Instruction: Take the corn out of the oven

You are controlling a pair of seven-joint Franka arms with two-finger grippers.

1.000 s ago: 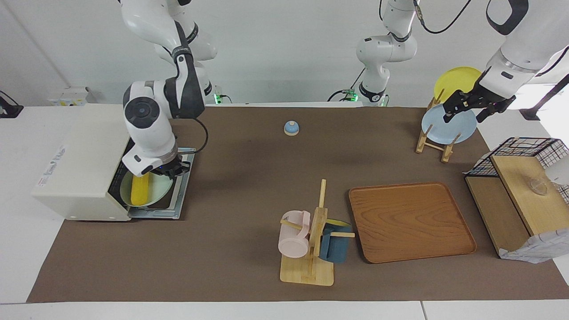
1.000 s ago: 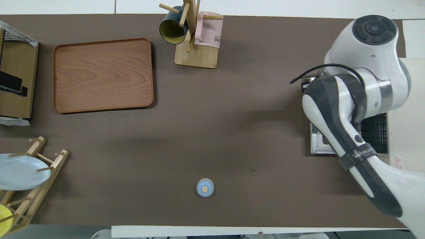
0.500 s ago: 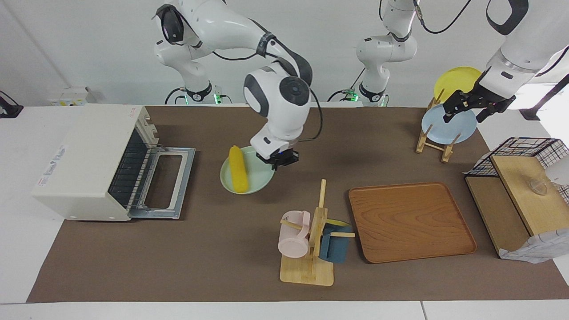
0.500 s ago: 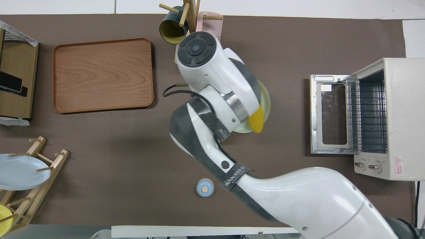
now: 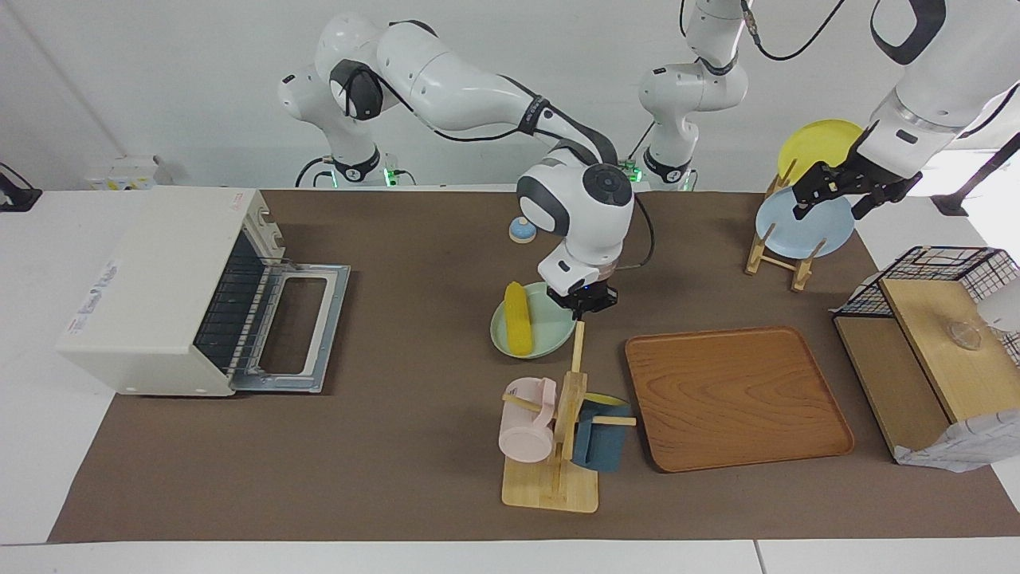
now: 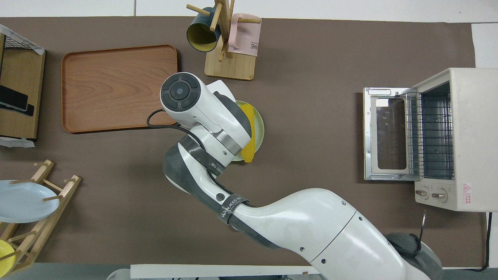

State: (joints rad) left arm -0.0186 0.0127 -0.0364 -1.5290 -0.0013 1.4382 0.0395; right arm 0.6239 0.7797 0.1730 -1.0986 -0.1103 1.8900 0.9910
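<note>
Across the facing view, my right gripper [image 5: 587, 301] pinches the rim of a pale green plate [image 5: 550, 333] bearing the corn [image 5: 518, 317], clear of the oven [image 5: 151, 287], its door dropped open. Left gripper [image 5: 845, 190] waits over the plate rack [image 5: 777, 255]; its fingers are wide open. Overhead view: corn [image 6: 249, 134] sits mid-table, oven rack bare. Removal looks done; setting down remains.

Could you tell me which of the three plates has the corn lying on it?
The pale green plate held by the right gripper carries the corn; the blue plate and yellow plate stand bare in the wooden rack.
</note>
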